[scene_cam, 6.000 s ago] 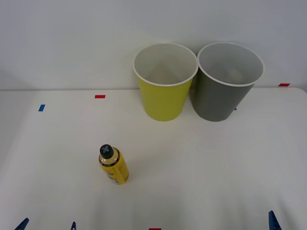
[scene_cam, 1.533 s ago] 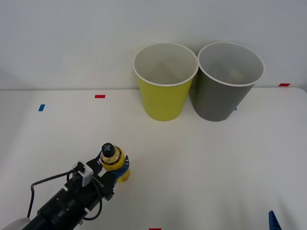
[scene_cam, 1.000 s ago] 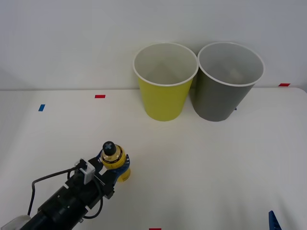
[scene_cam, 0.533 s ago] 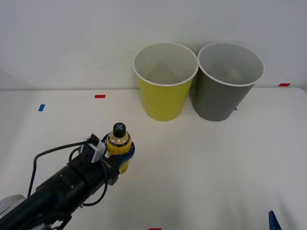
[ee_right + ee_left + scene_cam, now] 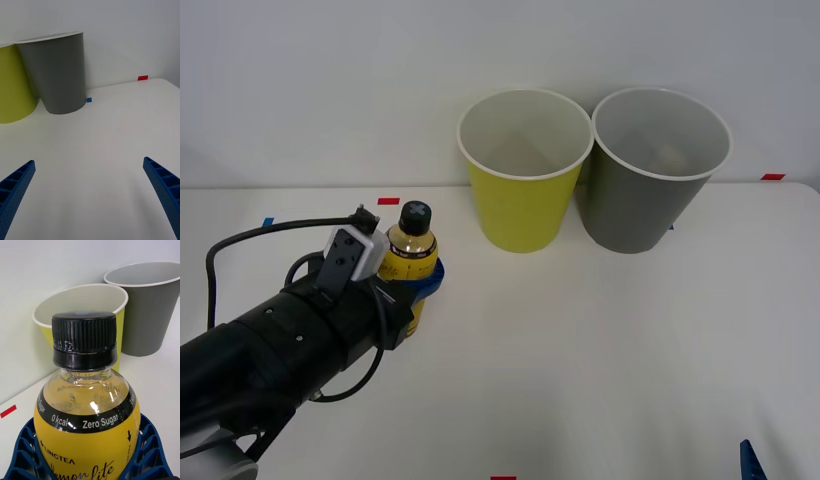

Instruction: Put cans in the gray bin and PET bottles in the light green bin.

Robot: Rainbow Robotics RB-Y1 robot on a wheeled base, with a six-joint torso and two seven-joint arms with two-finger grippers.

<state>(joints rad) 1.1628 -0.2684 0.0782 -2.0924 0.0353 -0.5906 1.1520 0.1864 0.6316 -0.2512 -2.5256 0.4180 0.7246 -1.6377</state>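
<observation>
Left of the bins, the left gripper (image 5: 418, 285) clasps the small yellow-labelled, black-capped PET bottle (image 5: 408, 262) upright above the white table (image 5: 600, 340). Carry it high over the yellow-green tapered plastic bin's (image 5: 524, 170) white rim before releasing, avoiding the dark gray plastic bin (image 5: 652, 172). The right gripper (image 5: 90, 198) waits spread wide, empty.

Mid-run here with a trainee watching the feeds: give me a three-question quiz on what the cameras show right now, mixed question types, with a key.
1. True or false: the left gripper is shut on the PET bottle.
2. Multiple choice: seen from the front, the light green bin stands where relative to the gray bin? A) to its left B) to its right C) inside it
3. Fill in: the bottle's screw cap is coloured ____.

Key:
1. True; the blue fingers clamp around the bottle's yellow label.
2. A; the bins stand side by side at the table's far edge.
3. Black.

The right gripper is open over bare table.
</observation>
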